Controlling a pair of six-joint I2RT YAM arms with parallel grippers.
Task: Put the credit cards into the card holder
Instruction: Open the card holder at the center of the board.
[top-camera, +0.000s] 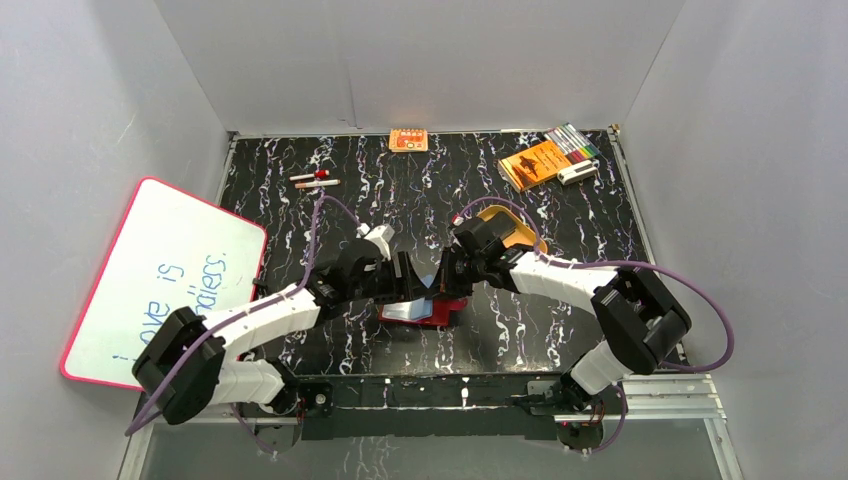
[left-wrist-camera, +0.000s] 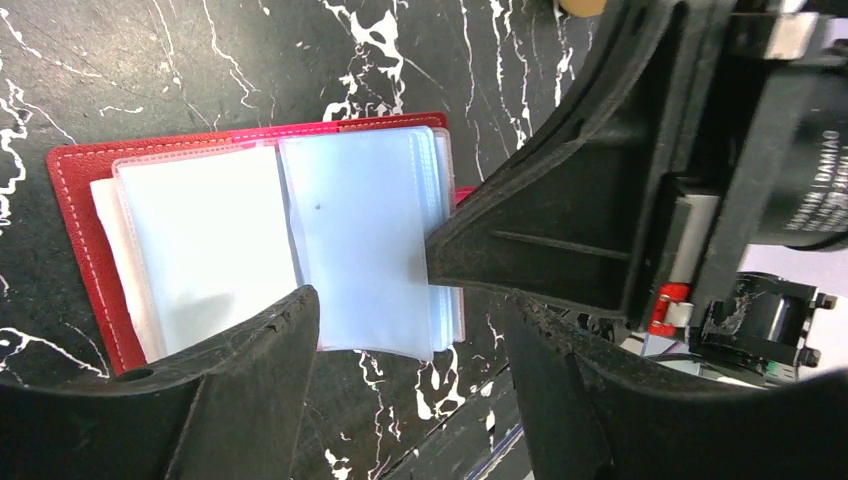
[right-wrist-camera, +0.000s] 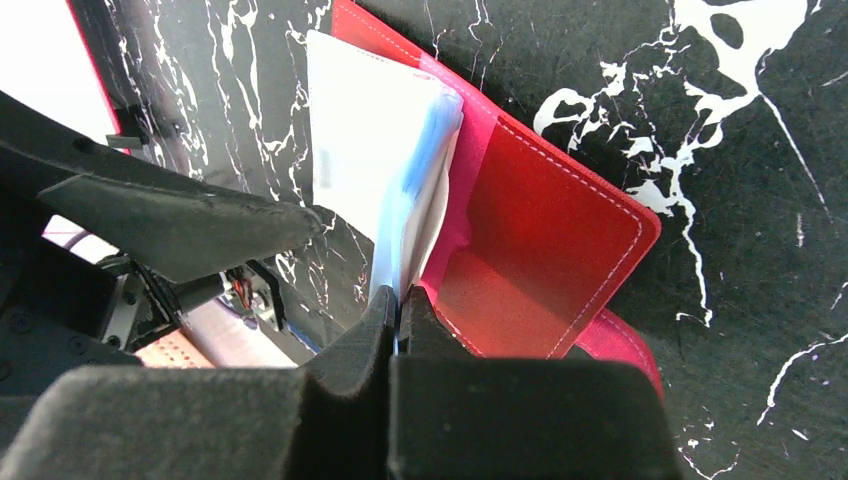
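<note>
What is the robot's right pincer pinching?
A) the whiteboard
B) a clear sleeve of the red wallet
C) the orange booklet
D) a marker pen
B: in the right wrist view the right pincer is shut on the edge of a clear sleeve that stands up from the open red wallet.

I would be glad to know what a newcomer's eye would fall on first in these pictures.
The red card holder lies open at the near middle of the black marbled table, its clear sleeves spread out. The right gripper has its fingers shut on the sleeves' edge, while the left gripper hovers open above them. A pink-rimmed whiteboard sits at the far left.
</note>
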